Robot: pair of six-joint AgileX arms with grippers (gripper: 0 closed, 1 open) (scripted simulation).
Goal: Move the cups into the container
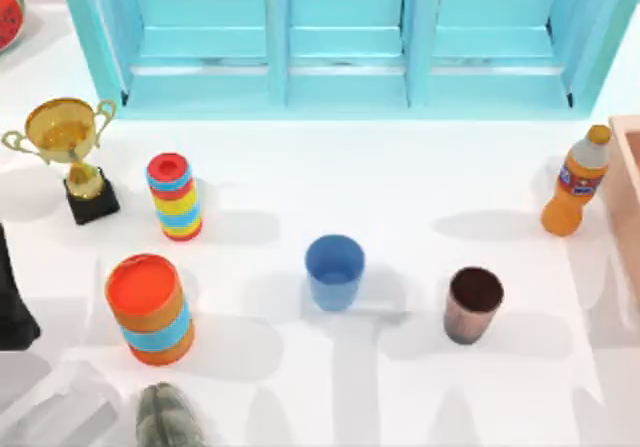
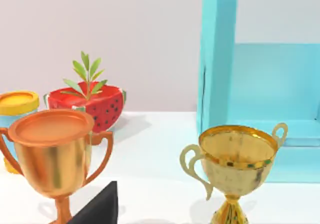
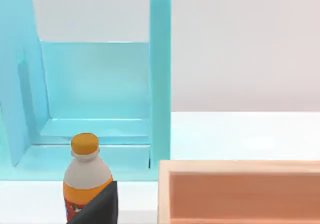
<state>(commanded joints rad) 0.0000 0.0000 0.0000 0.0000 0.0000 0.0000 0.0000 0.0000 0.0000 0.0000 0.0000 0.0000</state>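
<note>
Left arm (image 1: pixel 12 302) parked at the table's (image 1: pixel 400 197) left edge; whether its hand is wide or narrow, cannot tell. Smooth blue cup (image 1: pixel 334 271) stands mid-table, brown cup (image 1: pixel 472 304) well apart to its right, open room around both. Peach wood-like container (image 1: pixel 625 192) meets the right edge; its hollow (image 3: pixel 245 196) appears from the right wrist, beside an orange bottle (image 3: pixel 85 181).
</note>
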